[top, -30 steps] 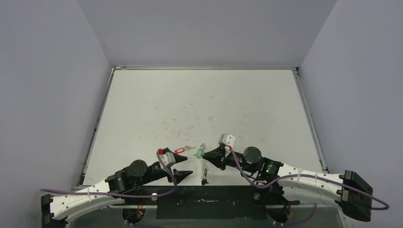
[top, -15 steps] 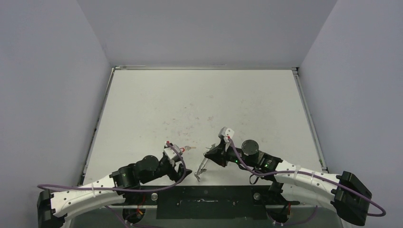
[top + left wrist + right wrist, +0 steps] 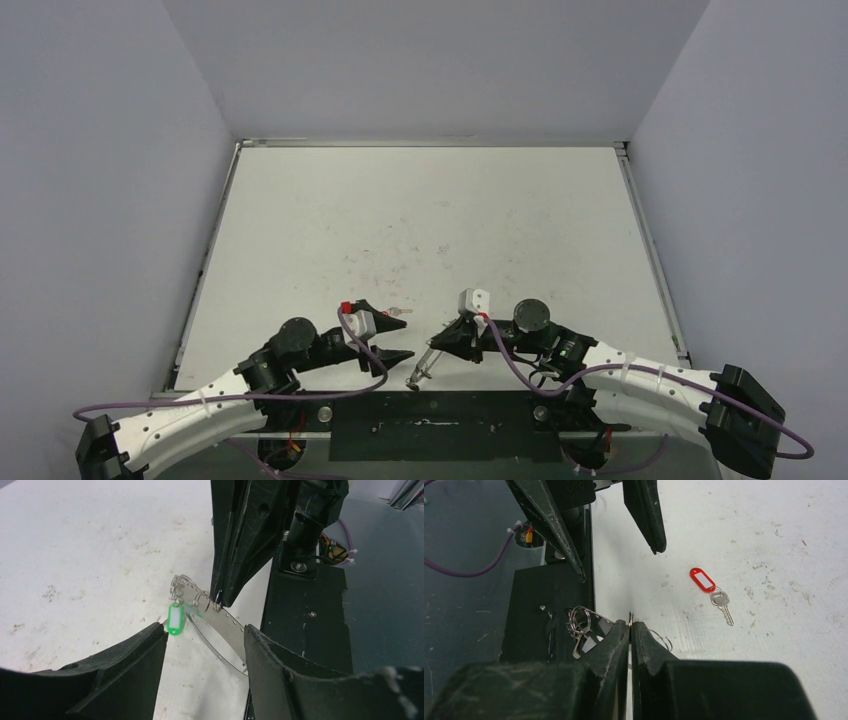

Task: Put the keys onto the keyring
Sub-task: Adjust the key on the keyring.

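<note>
Right gripper (image 3: pixel 630 626) is pinched shut on the thin wire of the keyring (image 3: pixel 583 621), low centre in the right wrist view. The wire's cluster of small rings sits left of the fingers, over the black plate (image 3: pixel 531 630) at the table's near edge. A green tag (image 3: pixel 175 619) hangs from a small ring at the keyring's end, mid-frame in the left wrist view. The red-tag key (image 3: pixel 703 580) lies flat on the table (image 3: pixel 749 530), right of centre in the right wrist view, apart from the keyring. Left gripper (image 3: pixel 205 632) is spread wide and grips nothing; keyring and green tag show between its fingers, untouched.
</note>
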Tool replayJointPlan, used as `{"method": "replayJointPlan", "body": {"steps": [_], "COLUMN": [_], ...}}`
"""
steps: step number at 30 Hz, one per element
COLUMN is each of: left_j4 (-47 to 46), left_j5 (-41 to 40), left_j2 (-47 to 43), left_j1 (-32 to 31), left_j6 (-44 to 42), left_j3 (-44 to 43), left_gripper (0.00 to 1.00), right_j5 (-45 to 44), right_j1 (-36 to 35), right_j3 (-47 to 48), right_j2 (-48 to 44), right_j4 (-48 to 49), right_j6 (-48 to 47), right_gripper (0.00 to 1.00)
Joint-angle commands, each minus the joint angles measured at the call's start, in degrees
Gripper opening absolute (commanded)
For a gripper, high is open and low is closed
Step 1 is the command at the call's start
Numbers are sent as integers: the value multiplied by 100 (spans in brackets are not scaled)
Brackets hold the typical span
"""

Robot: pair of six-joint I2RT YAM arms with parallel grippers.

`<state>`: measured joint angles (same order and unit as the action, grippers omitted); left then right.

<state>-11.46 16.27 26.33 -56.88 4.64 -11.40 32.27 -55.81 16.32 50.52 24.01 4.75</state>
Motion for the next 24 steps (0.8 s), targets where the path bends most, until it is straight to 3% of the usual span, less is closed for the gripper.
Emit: {"method": "replayJointPlan", "body": {"steps": [1,5,8,10,24], "left_j4": [-1034,-1345,-1778,-1945,-1941], "left_j5": [461,530,533,486,648], "left_j2": [286,759,1060,1197,1554], "left_j1": [21,20,16,17,-46], "left_j6": [-436,-412,-256,-162,-181], "left_j3": [26,26,103,128,109], "left_gripper": [56,52,35,31,33], "right_j5": [368,334,322,301,156], "right_j1": [7,-55,-125,-174,-341], "right_j3": [110,130,150,153,194], "right_j2": [26,132,242,271,276], "right_j4": [655,826,917,959,948], "right_j6": [-275,-230,-221,-221,-249], "right_gripper": [0,0,0,0,0]}}
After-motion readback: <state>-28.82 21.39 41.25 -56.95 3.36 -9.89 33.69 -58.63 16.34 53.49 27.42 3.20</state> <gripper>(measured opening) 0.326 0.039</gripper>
